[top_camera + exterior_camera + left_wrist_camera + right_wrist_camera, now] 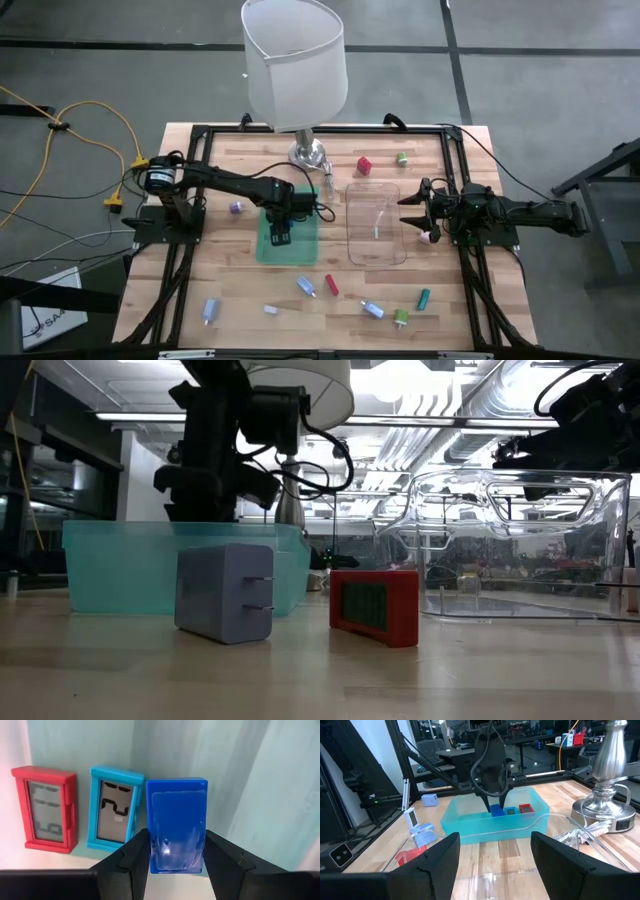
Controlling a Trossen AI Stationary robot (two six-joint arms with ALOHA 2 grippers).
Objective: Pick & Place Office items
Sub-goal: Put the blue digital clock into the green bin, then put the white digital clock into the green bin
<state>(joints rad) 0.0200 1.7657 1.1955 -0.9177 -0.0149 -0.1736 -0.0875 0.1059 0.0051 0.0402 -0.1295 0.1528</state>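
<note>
A teal tray (pixel 292 250) lies left of the table's middle, with my left gripper (pixel 281 232) pointing down into it. The gripper is shut on a blue rectangular office item (pixel 177 820). Beside that item, a light-blue piece (pixel 114 810) and a red piece (pixel 46 809), both with display faces, lie flat on the tray's floor. From the right wrist view I see the blue item (pixel 496 810) in a row with them behind the tray's wall (pixel 495 830). My right gripper (pixel 408 212) stands open and level at the table's right side, touching nothing. My left gripper pinches the blue item's two long sides (pixel 152 845) between its two fingers, near one short end. The fingers (pixel 135 857) come from above, pointing down, and lie across the item. Its flat face is up. Whether it rests on the tray's floor cannot be told.
A clear plastic tray (pixel 375 225) sits between the two grippers. A lamp (pixel 300 60) stands at the far middle. Loose pieces lie near the front edge (pixel 306 286) (pixel 372 310) (pixel 210 311); others lie at the far side (pixel 364 165) (pixel 401 158). A lilac plug block (pixel 225 592) is also there.
</note>
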